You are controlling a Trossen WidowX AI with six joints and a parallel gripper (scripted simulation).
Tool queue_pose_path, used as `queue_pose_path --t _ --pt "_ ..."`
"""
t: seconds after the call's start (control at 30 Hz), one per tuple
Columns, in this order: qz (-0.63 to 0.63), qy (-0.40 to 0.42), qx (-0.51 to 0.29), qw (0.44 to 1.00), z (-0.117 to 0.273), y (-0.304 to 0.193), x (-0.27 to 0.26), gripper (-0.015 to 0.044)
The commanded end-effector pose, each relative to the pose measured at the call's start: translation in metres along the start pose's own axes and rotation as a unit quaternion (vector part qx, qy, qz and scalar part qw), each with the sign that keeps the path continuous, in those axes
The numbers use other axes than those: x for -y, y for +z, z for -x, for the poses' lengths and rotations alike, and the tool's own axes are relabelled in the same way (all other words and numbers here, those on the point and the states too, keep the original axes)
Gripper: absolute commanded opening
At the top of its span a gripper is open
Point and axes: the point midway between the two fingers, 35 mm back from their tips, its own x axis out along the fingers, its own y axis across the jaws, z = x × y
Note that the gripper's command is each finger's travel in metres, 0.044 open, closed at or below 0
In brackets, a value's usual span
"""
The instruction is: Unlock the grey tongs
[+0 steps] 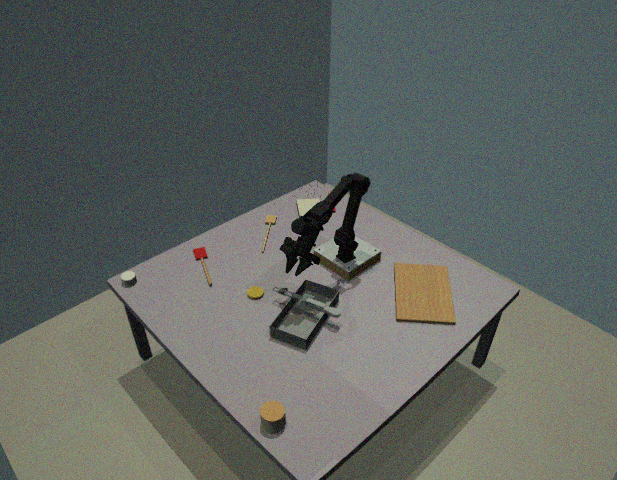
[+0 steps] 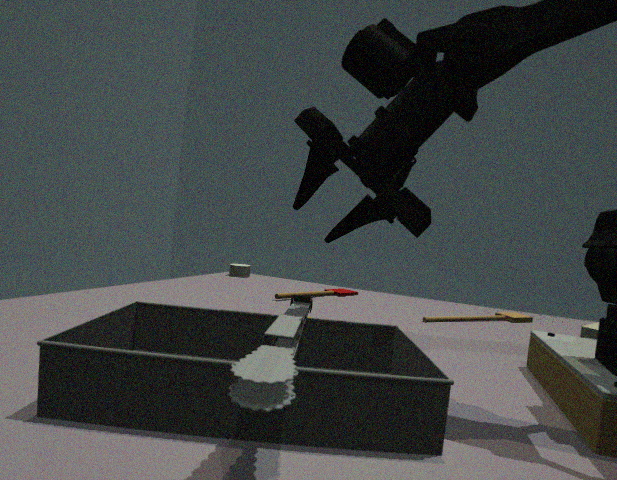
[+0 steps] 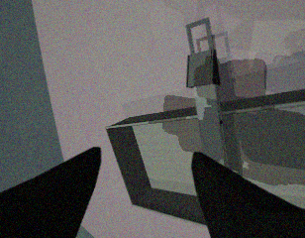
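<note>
The grey tongs (image 1: pixel 312 302) (image 2: pixel 286 329) (image 3: pixel 210 130) lie across the dark roasting tin (image 1: pixel 289 341) (image 2: pixel 143 384) (image 3: pixel 124 164), resting on both long rims. Their scalloped tips stick out over the near wall in the exterior view, and the hinge end with its small frame sticks out past the far wall. My gripper (image 1: pixel 293 272) (image 2: pixel 310 224) (image 3: pixel 147 157) is open and empty, tilted down, high above the tin and tongs. The wooden board (image 1: pixel 423 293) lies flat to the right of the tin in the top view.
A yellow disc (image 1: pixel 255 292) lies near the hinge end. A red-headed spatula (image 1: pixel 200 253) (image 2: pixel 344 291) and a tan-headed one (image 1: pixel 270 219) (image 2: pixel 514 316) lie farther back. A cork-topped jar (image 1: pixel 272 417) stands at the front corner, a white-topped pot (image 1: pixel 128 279) (image 2: pixel 239 270) at the left corner.
</note>
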Motion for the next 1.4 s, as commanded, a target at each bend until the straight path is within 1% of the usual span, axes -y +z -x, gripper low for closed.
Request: queue_pose_path --t 0.0,0.1,0.37,0.63,1.37 --pt "0.103 -0.060 -0.034 0.992 -0.032 -0.023 0.037 0.0260" --pt "0.144 -0.083 -0.049 0.985 -0.043 -0.031 0.053 0.0260" --pt "0.143 -0.083 -0.048 0.985 -0.038 -0.026 0.058 0.0260" --pt "0.143 -0.083 -0.048 0.985 -0.040 -0.026 0.058 0.0260" --pt "0.143 -0.083 -0.048 0.985 -0.076 -0.029 0.061 0.0260"
